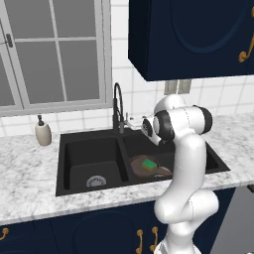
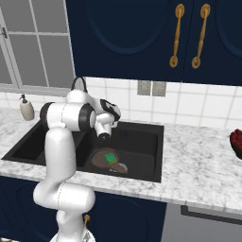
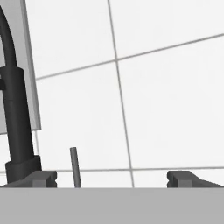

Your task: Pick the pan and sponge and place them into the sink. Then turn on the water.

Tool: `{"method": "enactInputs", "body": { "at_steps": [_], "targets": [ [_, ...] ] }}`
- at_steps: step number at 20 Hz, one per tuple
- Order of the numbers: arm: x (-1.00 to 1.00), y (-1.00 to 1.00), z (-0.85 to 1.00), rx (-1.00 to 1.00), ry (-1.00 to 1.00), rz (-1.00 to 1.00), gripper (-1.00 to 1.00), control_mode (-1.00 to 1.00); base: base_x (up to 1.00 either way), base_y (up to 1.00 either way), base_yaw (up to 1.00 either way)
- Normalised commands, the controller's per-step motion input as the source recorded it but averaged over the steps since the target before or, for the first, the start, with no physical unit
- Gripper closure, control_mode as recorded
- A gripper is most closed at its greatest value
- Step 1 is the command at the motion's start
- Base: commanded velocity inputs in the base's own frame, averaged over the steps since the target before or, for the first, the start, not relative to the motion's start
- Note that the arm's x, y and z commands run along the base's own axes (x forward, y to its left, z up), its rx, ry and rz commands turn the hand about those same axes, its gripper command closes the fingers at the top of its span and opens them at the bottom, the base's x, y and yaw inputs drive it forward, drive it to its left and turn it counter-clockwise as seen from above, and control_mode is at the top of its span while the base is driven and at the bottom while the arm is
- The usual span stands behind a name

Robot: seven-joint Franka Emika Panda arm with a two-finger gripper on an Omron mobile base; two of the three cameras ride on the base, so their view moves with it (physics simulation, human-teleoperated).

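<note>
We find the pan [image 1: 149,167] lying in the right basin of the sink [image 1: 89,144], the sponge [image 1: 149,163] resting on it. The jaws stand spread and empty, facing the faucet [image 3: 17,122] and its lever [image 3: 75,166].

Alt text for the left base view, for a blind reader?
The pan, with the sponge on it, lies in the right basin of the black sink. The white arm reaches toward the faucet.

Pan [image 1: 158,169] partly behind the white arm, faucet [image 3: 15,109] top cut off by hand view's edge
</note>
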Motion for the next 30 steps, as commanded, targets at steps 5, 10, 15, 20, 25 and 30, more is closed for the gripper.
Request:
{"method": "enactInputs", "body": {
  "at_steps": [5,10,15,20,25,30],
  "targets": [
    [0.00,0.02,-0.05,0.00,0.00,0.00,-1.00,-1.00,0.00,0.00,0.00],
    [0.00,0.15,-0.10,0.00,0.00,0.00,-1.00,-1.00,0.00,0.00,0.00],
    [0.00,0.14,-0.05,0.00,0.00,0.00,-1.00,-1.00,0.00,0.00,0.00],
    [0.01,0.08,-0.01,0.00,0.00,0.00,-1.00,-1.00,0.00,0.00,0.00],
    [0.01,0.00,0.00,0.00,0.00,0.00,-1.00,-1.00,0.00,0.00,0.00],
    [0.14,0.03,0.00,0.00,0.00,0.00,-1.00,-1.00,0.00,0.00,0.00]
  ]
}}
